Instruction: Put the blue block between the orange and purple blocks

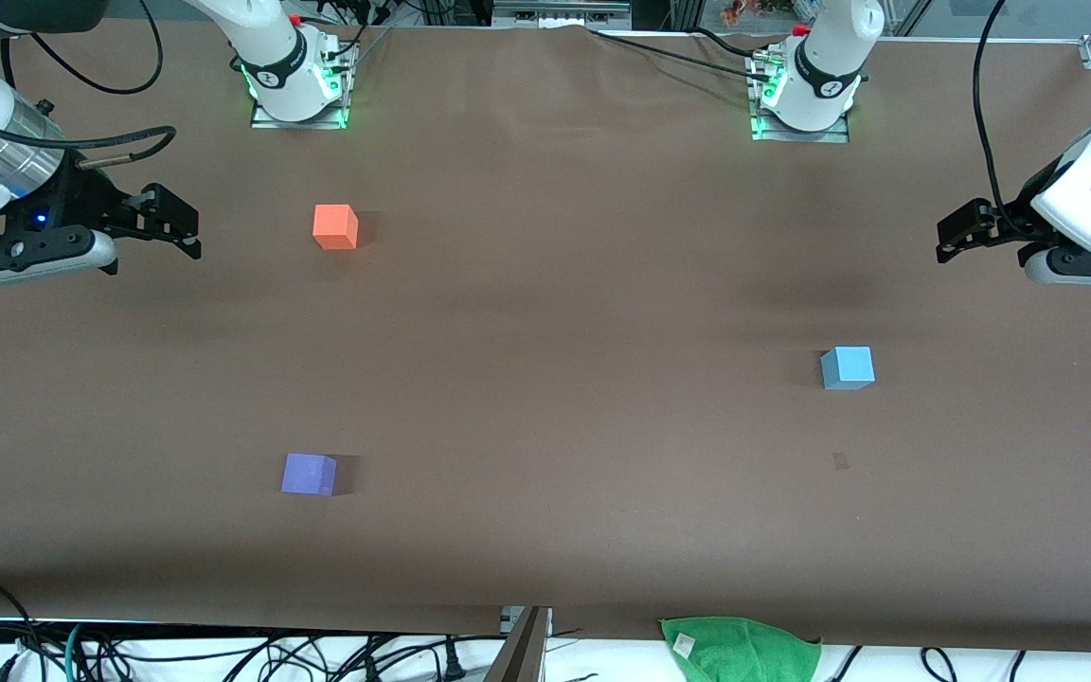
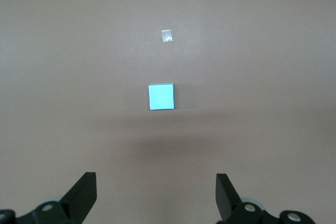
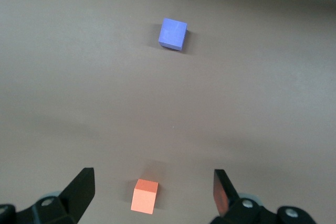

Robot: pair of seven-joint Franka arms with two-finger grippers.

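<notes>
Grippers at rest, before any grasp. We see the left gripper (image 1: pixel 945 237) held above the counter (image 1: pixel 545 398) at the left arm's end, fingers spread wide and holding nothing; its wrist view shows the two fingertips (image 2: pixel 86 190) well apart with bare surface between them. The right gripper (image 1: pixel 187 227) hangs over the right arm's end of the counter, likewise spread and unloaded. The blue block (image 1: pixel 848 367) sits flat on the counter toward the left arm's end, near the left gripper and square to its wrist camera (image 2: pixel 161 96). The orange block (image 1: pixel 335 226) and the purple block (image 1: pixel 309 474) lie toward the right arm's end, well apart, the purple one nearer the front camera. We judge the task unstarted: the step in hand is the approach to the blue block. The next move calls for the left gripper to descend, straddle the cube, close, then carry it across to the gap between the other two.
</notes>
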